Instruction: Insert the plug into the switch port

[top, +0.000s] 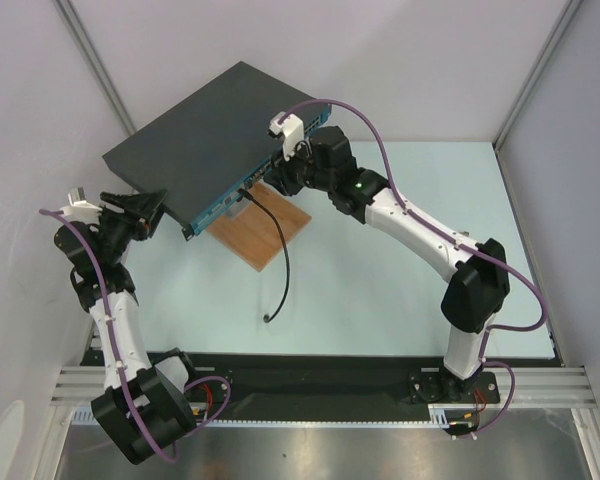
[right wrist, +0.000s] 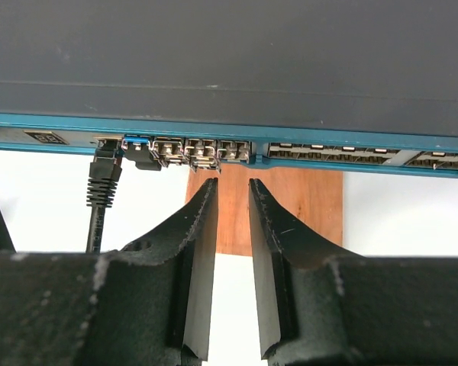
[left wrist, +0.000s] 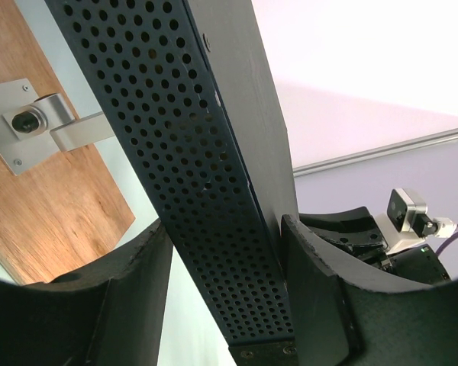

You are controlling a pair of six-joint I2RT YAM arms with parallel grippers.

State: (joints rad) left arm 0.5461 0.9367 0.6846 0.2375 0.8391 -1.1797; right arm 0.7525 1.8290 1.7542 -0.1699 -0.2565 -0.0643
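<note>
Only up close: plug (right wrist: 105, 171) inside the switch (right wrist: 229, 69).

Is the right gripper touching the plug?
Apart. Right wrist view: the right gripper is empty, and a clear gap separates it from the plug sitting at the switch.

I see left arm (top: 115, 310) reaching up along left side, left jaws clamped across switch (top: 195, 125) corner. Right arm (top: 420, 235) stretched forward and inward, right jaws parted by narrow gap, empty.
</note>
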